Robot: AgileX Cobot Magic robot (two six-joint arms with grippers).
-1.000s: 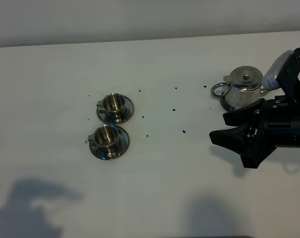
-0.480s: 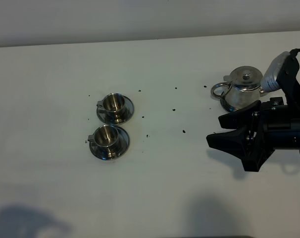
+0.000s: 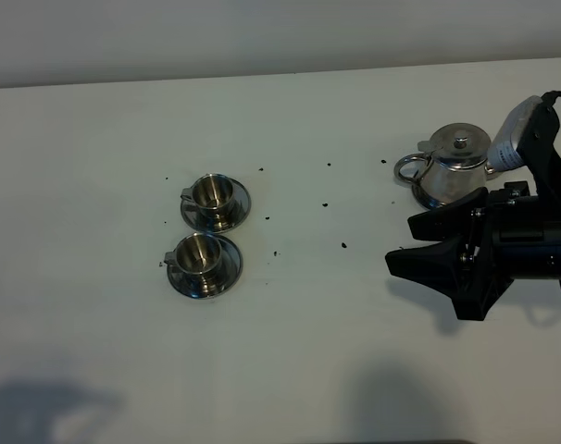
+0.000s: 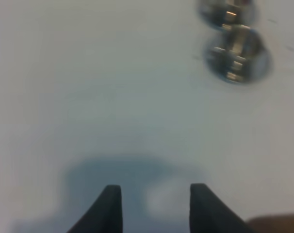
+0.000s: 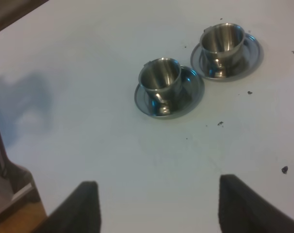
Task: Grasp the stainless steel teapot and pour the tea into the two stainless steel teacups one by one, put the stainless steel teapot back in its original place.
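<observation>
The right claw (image 3: 401, 241) has slid slightly away from the stainless steel teapot (image 3: 456, 165), toward the cups. Its jaws stand wide apart, holding nothing. The teapot stands upright just behind its upper finger. A dark speck (image 3: 343, 245) lies just ahead of the fingertips. Well ahead sit a stainless steel teacup (image 3: 205, 254) and a second teacup (image 3: 214, 192), each on a saucer. The left claw (image 4: 155, 191) hangs spread and empty above the white table (image 4: 89, 97).

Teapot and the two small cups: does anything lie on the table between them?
Nothing but bare white table with a few dark specks, seen in the exterior high view between the teapot and the cups.
</observation>
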